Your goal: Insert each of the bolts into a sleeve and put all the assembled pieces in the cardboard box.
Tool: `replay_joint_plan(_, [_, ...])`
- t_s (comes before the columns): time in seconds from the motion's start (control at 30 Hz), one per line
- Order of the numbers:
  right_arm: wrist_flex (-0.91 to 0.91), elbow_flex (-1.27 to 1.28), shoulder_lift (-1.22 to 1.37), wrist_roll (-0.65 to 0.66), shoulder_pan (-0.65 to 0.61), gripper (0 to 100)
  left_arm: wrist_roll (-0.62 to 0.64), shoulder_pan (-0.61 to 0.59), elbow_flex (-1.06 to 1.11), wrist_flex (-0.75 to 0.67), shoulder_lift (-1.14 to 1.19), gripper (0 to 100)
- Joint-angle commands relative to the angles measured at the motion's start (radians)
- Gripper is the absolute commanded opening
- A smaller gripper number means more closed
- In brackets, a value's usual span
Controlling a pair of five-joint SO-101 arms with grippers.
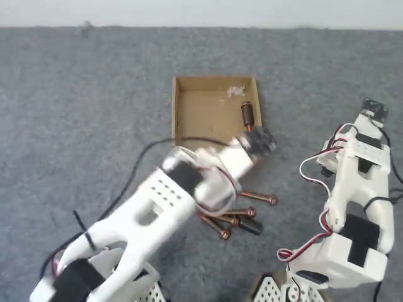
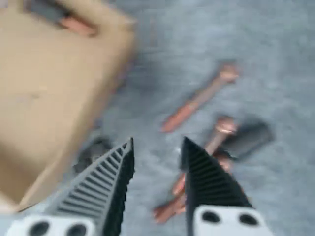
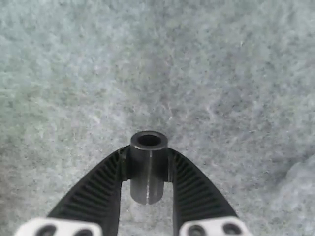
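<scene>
Not much is done yet. One copper-coloured bolt seated in a dark sleeve (image 1: 250, 115) is lying inside the open brown cardboard box (image 1: 182, 107), close to its right wall. That's the only finished piece that can be made out. A loose bunch of copper-coloured metal bolts (image 1: 234, 217), at least three, is scattered on the grey carpet (image 1: 94, 94) just in front of the box. A short black cylindrical sleeve (image 1: 250, 226) is lying right against them. So most of the inserting and boxing is judged to be left.

The left gripper (image 2: 157, 145) is partly open with nothing in it and is held over the carpet between the box's near corner and the pile. The bolts are just beside one finger, not between the jaws.

The right gripper (image 3: 148, 164) is pinched on a second black tubular sleeve (image 3: 149, 141), whose open bore is turned toward the wrist camera. It's held over bare carpet, well apart from the pile. A bolt is probably needed for it next.
</scene>
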Motion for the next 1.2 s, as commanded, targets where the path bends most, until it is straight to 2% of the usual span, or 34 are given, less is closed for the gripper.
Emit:
replay_joint_plan(0.0, [-0.01, -0.006, -0.062, -0.006, 0.012, 0.6, -0.034, 0.092, 0.062, -0.094, -0.048, 18])
replay_joint_plan(0.23, [-0.01, -0.003, -0.062, -0.003, 0.007, 0.6, -0.176, 0.097, 0.074, -0.206, -0.012, 18])
replay_joint_plan(0.4, [-0.018, -0.002, -0.062, -0.003, 0.008, 0.6, -0.189, 0.087, -0.042, -0.281, 0.218, 18])
replay_joint_plan(0.63, [-0.031, -0.002, -0.062, -0.003, 0.007, 0.6, -0.19, 0.094, -0.24, -0.199, 0.453, 18])
replay_joint_plan(1.17, [-0.031, -0.002, -0.064, -0.005, 0.01, 0.6, -0.192, 0.169, -0.26, -0.18, 0.474, 18])
